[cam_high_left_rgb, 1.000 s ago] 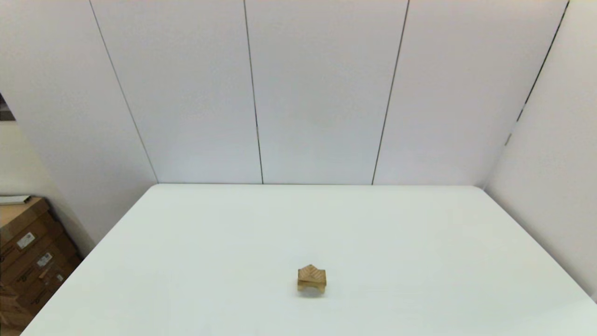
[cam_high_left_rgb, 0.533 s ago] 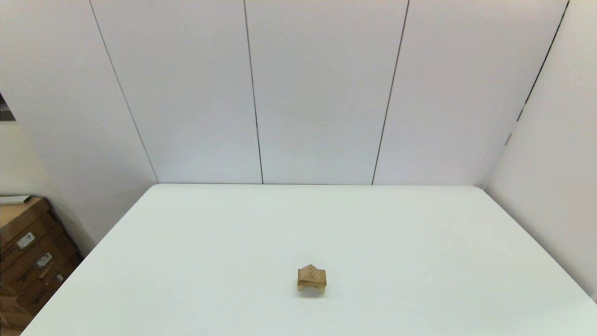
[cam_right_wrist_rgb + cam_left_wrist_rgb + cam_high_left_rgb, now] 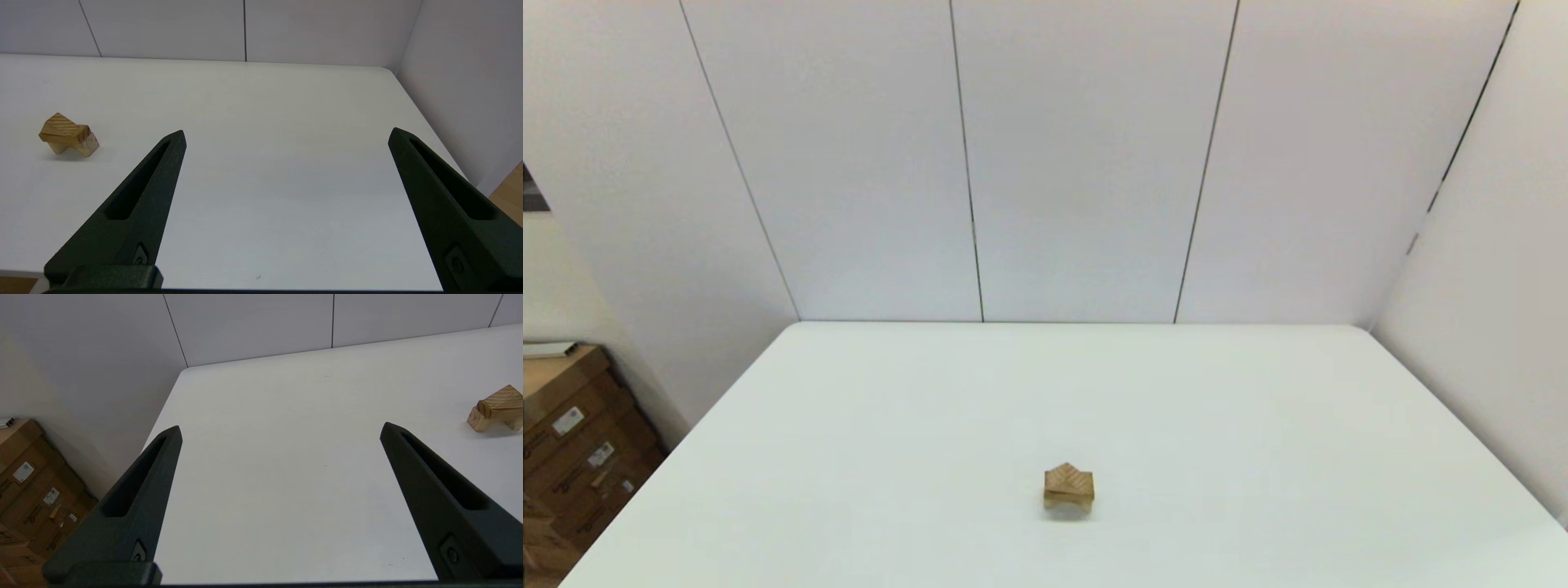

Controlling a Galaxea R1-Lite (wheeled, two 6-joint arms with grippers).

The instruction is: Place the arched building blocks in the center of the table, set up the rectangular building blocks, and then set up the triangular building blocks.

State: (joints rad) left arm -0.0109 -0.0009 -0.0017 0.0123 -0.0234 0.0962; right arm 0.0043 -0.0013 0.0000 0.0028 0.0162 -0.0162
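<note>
The three wooden blocks stand as one small stack on the white table [image 3: 1258, 425], in its near middle. The arched building block [image 3: 1068, 504] is at the bottom, its two legs on the table [image 3: 478, 421] [image 3: 89, 146]. The flat rectangular building block [image 3: 484, 409] [image 3: 61, 136] lies across it. The triangular building block [image 3: 1068, 478] [image 3: 504, 396] [image 3: 61, 123] sits on top, grain lines showing. My left gripper [image 3: 280, 433] is open and well to the left of the stack. My right gripper [image 3: 286, 134] is open and well to its right. Neither holds anything, and neither arm shows in the head view.
Stacked cardboard boxes [image 3: 572, 441] [image 3: 28, 486] stand on the floor beyond the table's left edge. White wall panels [image 3: 1086, 163] close off the back and the right side. A strip of wooden floor [image 3: 508, 192] shows past the table's right edge.
</note>
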